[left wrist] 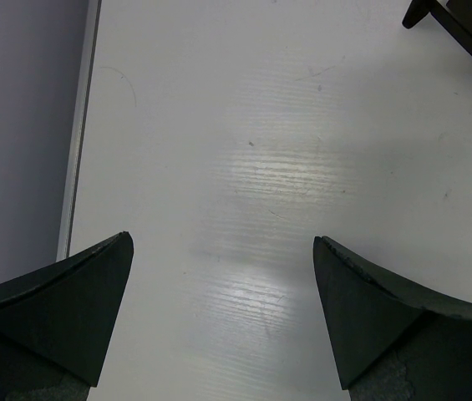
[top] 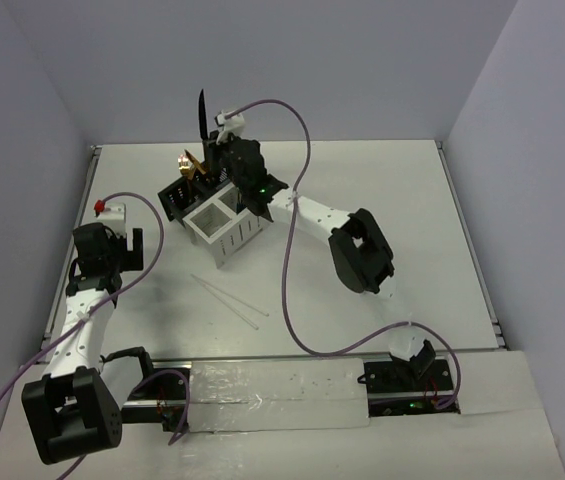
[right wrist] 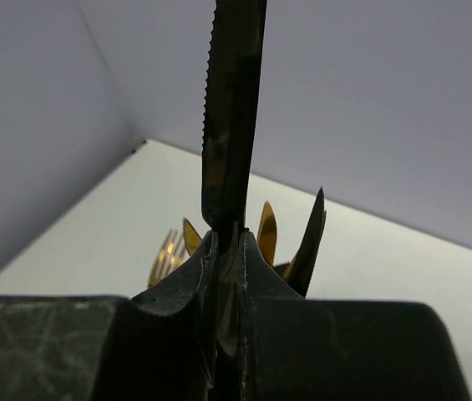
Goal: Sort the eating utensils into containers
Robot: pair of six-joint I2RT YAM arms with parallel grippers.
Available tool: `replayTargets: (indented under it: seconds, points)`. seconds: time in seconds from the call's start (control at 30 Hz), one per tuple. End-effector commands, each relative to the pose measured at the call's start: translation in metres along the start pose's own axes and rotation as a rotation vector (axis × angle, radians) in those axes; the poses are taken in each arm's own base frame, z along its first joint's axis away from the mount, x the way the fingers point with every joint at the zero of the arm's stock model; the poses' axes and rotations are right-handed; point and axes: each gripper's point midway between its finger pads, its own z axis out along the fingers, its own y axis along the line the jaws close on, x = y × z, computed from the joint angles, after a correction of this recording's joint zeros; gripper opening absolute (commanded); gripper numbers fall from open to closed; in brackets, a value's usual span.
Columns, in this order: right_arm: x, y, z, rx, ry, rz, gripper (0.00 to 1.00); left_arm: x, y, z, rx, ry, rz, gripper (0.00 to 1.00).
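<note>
My right gripper (top: 224, 150) is shut on a black knife (top: 202, 118), blade up, held over the black cutlery box (top: 178, 198). In the right wrist view the serrated blade (right wrist: 233, 109) rises from between my fingertips (right wrist: 229, 241), with gold utensil heads (right wrist: 169, 251) and another dark blade (right wrist: 309, 242) just behind. The white cutlery box (top: 224, 226) stands next to the black one. Two thin white chopsticks (top: 230, 300) lie on the table in front of the boxes. My left gripper (left wrist: 223, 313) is open and empty over bare table at the left.
The table's left edge rail (left wrist: 77, 150) runs close by my left gripper. A corner of the black box (left wrist: 461, 21) shows at the top right of the left wrist view. Purple cables (top: 287, 280) loop over the table's middle.
</note>
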Motion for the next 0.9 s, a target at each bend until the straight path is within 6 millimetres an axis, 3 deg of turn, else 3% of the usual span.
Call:
replayTargets:
  seconds: [0.0,0.03,0.17,0.27,0.3,0.37,0.4,0.43,0.47,0.5,0.53,0.57,0.63,0.7,0.77,0.83,0.87]
  points:
    - [-0.023,0.008,0.010,-0.017,-0.068,0.002,0.00,-0.015,0.008,0.001,-0.029,-0.047,-0.019,0.99]
    - [-0.003,0.006,0.012,-0.014,-0.023,-0.014,0.00,-0.016,0.007,0.001,-0.026,-0.048,-0.018,0.99]
    - [0.029,-0.003,0.013,0.020,0.026,-0.068,0.00,-0.015,0.008,0.000,-0.029,-0.047,-0.020,0.99]
    - [0.038,-0.004,0.015,0.025,0.059,-0.077,0.00,-0.016,0.008,0.000,-0.031,-0.048,-0.019,0.99]
    - [0.040,0.000,0.014,0.005,0.068,-0.074,0.09,-0.016,0.008,0.000,-0.031,-0.048,-0.019,0.99]
    - [0.037,0.004,0.010,-0.014,0.078,-0.064,0.28,-0.016,0.008,0.000,-0.028,-0.049,-0.019,0.99]
    - [0.034,0.007,0.007,-0.023,0.078,-0.057,0.43,-0.016,0.007,0.000,-0.026,-0.048,-0.018,0.99]
    - [0.019,0.012,0.003,-0.040,0.062,-0.054,0.49,-0.016,0.007,0.000,-0.023,-0.047,-0.018,0.99]
    - [0.020,0.012,-0.001,-0.043,0.071,-0.065,0.56,-0.016,0.007,0.000,-0.023,-0.047,-0.018,0.99]
    - [0.001,0.019,-0.008,-0.056,0.049,-0.067,0.58,-0.015,0.007,0.000,-0.023,-0.047,-0.018,0.99]
    - [0.004,0.020,-0.015,-0.062,0.066,-0.077,0.61,-0.016,0.007,-0.001,-0.022,-0.049,-0.018,0.99]
    - [-0.023,0.026,-0.023,-0.073,0.033,-0.076,0.63,-0.015,0.006,-0.001,-0.020,-0.049,-0.018,0.99]
    - [-0.028,0.030,-0.039,-0.092,0.061,-0.077,0.64,-0.016,0.006,-0.002,-0.019,-0.052,-0.018,0.99]
    - [-0.056,0.038,-0.062,-0.123,0.083,-0.057,0.67,-0.017,0.007,-0.002,-0.023,-0.055,-0.019,0.99]
    - [-0.060,0.048,-0.083,-0.174,0.150,-0.026,0.69,-0.017,0.008,-0.004,-0.025,-0.059,-0.018,0.99]
    - [-0.063,0.059,-0.121,-0.241,0.282,0.002,0.69,-0.017,0.008,-0.004,-0.028,-0.063,-0.019,0.99]
    - [-0.046,0.061,-0.130,-0.259,0.355,0.008,0.69,-0.017,0.008,-0.004,-0.028,-0.064,-0.017,0.99]
